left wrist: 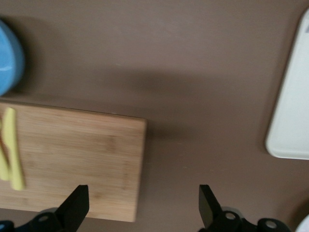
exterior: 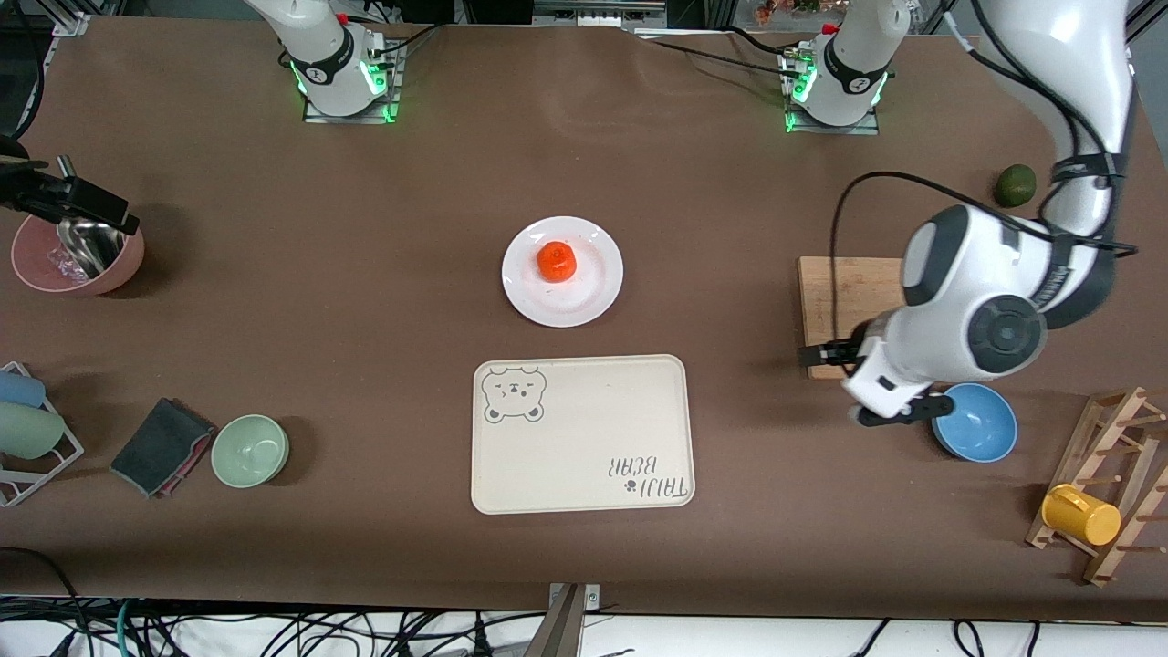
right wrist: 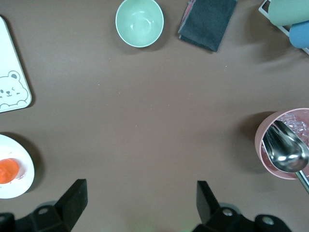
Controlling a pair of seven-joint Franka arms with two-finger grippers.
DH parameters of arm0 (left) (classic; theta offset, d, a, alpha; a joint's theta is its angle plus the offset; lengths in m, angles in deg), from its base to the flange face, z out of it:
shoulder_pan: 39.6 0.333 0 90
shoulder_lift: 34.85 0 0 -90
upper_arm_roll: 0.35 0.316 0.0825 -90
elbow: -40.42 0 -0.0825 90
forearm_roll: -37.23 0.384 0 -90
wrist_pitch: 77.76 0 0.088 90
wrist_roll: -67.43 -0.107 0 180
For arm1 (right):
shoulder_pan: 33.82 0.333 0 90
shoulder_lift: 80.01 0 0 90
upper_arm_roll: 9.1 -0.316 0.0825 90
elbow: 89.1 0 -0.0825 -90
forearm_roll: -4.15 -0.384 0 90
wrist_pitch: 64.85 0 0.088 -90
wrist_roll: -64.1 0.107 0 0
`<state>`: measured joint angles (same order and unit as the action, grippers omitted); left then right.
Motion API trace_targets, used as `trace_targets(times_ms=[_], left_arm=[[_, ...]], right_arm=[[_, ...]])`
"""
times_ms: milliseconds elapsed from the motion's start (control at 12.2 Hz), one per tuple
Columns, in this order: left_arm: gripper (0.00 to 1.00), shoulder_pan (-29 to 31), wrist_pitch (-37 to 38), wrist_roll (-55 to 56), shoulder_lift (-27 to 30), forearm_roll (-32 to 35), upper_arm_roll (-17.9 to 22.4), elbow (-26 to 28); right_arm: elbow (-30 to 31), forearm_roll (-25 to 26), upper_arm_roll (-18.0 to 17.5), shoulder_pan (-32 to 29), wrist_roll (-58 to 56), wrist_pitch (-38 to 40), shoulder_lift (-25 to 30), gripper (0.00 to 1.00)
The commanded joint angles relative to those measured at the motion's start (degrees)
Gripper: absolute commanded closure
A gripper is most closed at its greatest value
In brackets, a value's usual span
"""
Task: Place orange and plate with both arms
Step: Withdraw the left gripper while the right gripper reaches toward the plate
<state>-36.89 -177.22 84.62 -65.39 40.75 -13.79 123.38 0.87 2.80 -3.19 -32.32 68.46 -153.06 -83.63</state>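
Observation:
The orange sits on the white plate at the middle of the table; the right wrist view catches both at its edge, the orange on the plate. My left gripper hangs open and empty toward the left arm's end, over the corner of a wooden cutting board and bare table. In its own view the left gripper has its fingers spread wide. My right gripper is open too, high over bare table between the plate and a pink bowl, holding nothing.
A cream bear-printed tray lies nearer the camera than the plate. A blue bowl, a dark green fruit and a wooden rack with a yellow mug stand at the left arm's end. A green bowl and folded cloth lie at the right arm's end.

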Motion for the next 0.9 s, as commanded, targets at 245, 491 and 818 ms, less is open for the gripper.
trace_targets(times_ms=[245, 491, 818], left_arm=[[0.00, 10.8, 1.8, -16.1, 4.1, 1.8, -0.7, 1.6], [0.00, 11.8, 4.3, -16.7, 7.2, 1.9, -0.7, 1.2], [0.00, 7.7, 2.0, -16.1, 19.3, 1.7, 1.9, 8.3]], right_arm=[[-1.1, 1.4, -1.0, 1.0, -0.1, 2.3, -1.2, 0.00], [-0.4, 0.0, -2.7, 4.3, -0.2, 4.2, -2.1, 0.00], [1.0, -13.6, -3.7, 6.6, -0.2, 0.8, -5.2, 0.00]])
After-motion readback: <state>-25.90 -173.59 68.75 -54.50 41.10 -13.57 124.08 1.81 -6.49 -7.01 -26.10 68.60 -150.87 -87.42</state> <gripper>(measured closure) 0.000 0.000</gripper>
